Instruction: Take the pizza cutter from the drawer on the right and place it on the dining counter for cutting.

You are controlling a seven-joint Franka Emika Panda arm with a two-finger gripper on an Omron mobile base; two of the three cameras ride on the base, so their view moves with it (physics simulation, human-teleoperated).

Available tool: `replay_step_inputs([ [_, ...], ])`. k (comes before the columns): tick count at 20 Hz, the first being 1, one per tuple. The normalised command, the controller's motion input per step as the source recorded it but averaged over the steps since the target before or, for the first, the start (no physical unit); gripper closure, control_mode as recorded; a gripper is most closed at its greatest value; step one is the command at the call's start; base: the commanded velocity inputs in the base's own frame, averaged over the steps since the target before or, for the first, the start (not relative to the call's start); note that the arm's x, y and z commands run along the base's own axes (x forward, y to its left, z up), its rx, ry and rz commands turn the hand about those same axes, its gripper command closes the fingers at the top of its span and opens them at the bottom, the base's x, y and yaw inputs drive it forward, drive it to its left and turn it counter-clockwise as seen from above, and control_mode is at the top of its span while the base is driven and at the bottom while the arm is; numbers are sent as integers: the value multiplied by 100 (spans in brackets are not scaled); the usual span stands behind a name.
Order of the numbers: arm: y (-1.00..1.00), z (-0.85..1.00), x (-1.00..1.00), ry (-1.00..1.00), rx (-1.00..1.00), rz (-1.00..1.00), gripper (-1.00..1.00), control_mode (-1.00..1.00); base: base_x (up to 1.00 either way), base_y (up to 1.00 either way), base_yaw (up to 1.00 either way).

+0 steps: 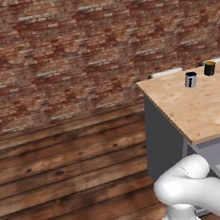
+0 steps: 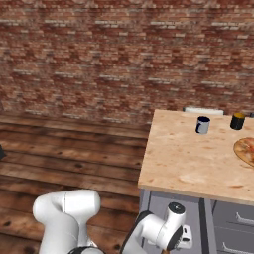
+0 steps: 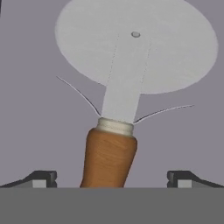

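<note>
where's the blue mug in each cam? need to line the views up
Left base view: the blue mug stands on the dining counter, upper right, near its far edge.
Right base view: the same mug, right of centre, near the counter's far edge.
Hand view: not in it; that camera looks at the pizza cutter.
Shared landmark: the dark yellow-topped cup, just right of the mug.

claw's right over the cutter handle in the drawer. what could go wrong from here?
1. The claw is open, its fingertips apart on either side of the pizza cutter and its tapered wooden handle; a grip far back could slip or let the wheel swing.
2. On the dining counter stand two cups and a pizza, so a careless placement may hit them.
</note>
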Motion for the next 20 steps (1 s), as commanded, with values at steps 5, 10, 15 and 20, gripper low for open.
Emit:
replay_step_inputs([
  [5, 0, -9, 0, 0, 0, 0, -100, -100, 0, 0, 0],
  [10, 0, -8, 0, 0, 0, 0, -100, -100, 0, 0, 0],
  [15, 0, -11, 0, 0, 0, 0, -100, -100, 0, 0, 0],
  [20, 0, -9, 0, 0, 0, 0, -100, -100, 0, 0, 0],
])
